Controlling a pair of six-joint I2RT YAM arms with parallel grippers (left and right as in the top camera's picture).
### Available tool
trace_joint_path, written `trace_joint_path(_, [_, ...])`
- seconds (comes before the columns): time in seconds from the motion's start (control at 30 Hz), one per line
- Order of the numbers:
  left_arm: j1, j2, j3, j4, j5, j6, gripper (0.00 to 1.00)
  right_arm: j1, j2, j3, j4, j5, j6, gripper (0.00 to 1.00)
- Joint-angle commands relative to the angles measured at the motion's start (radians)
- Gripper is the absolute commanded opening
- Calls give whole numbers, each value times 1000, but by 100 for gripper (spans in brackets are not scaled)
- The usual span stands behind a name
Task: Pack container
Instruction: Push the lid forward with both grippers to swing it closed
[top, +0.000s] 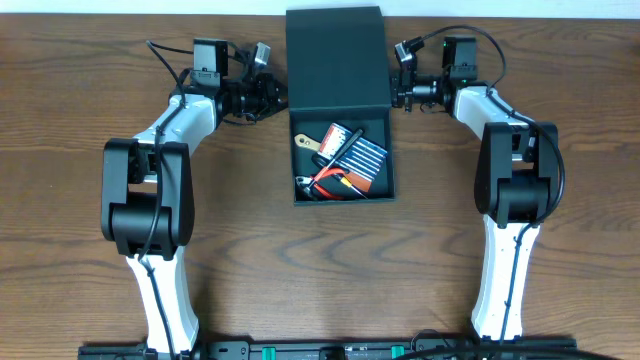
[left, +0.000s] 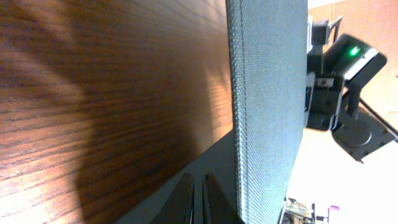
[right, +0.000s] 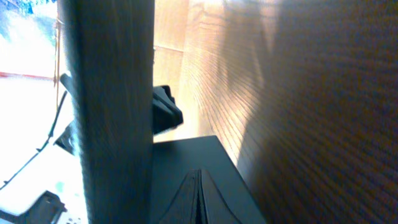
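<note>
The dark teal-grey container sits at the back middle of the table. Its flap lid is swung open toward the far edge. Inside lie several hand tools and a striped card pack. My left gripper is shut and empty at the lid's left edge. My right gripper is shut and empty at the lid's right edge. In the left wrist view the shut fingers lie beside the lid, seen edge-on. The right wrist view shows the shut fingers next to the lid.
The wooden table spreads around the box. Both arm bases stand at the front edge, left and right. Cables loop near each wrist at the back.
</note>
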Motion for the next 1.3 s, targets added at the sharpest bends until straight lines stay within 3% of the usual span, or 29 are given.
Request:
trace_joint_path(0.0, [-10, -16, 33, -9, 43, 53, 6, 1, -32, 41, 6, -20, 50, 3])
trace_joint_path(0.37, [-8, -17, 45, -18, -14, 124, 5, -20, -39, 42, 0, 29, 55, 7])
trace_joint_path(0.47, [-8, -17, 49, -19, -14, 163, 5, -23, -39, 42, -1, 29, 18, 1])
trace_joint_path(0.83, [-6, -17, 59, -18, -34, 312, 5, -23, -39, 42, 10, 17, -143, 1])
trace_joint_path(1.27, [-6, -17, 59, -14, -113, 403, 5, -23, -39, 42, 165, 100, -169, 1])
